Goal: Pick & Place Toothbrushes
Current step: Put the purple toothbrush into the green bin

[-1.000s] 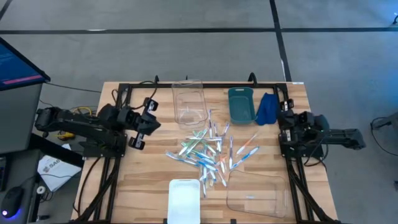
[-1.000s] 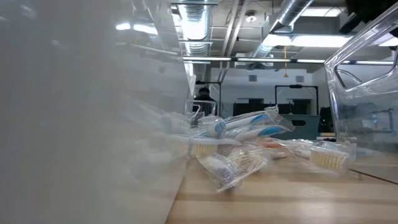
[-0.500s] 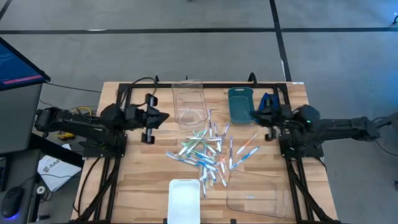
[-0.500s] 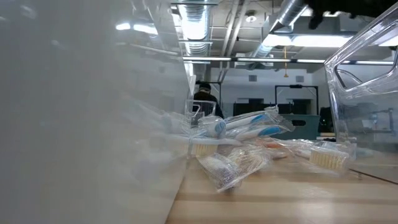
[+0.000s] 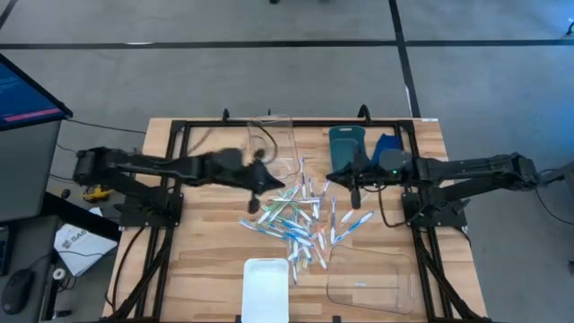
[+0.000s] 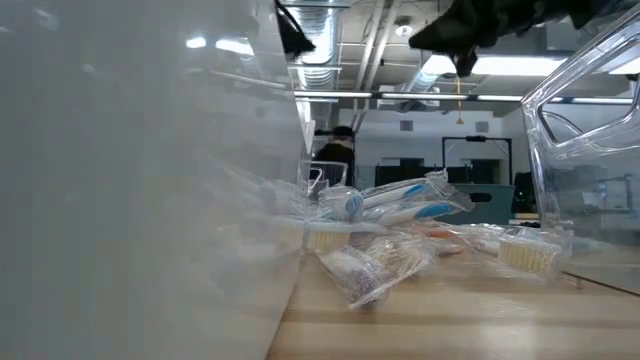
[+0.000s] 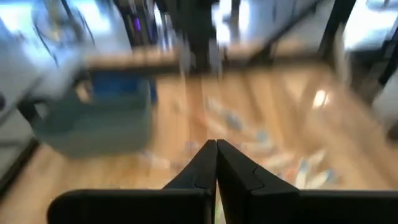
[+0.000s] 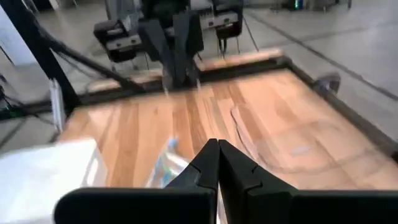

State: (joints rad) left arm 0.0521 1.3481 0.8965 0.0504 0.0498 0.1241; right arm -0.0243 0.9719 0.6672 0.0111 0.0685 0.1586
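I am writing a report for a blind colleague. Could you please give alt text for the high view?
Seen from above, both arms reach in over a loose pile of toothbrushes on a wooden table, the left gripper and right gripper shut and empty. Around the pile stand two clear bins, a teal bin, a white bin and a blue cloth.

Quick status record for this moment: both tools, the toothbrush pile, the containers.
left tool: shut, empty, above the pile's left edge
right tool: shut, empty, in front of the teal bin
toothbrushes: loose heap at table centre, none held
clear containers: one at the back, one front right
white bin: front edge
blue cloth: right of the teal bin
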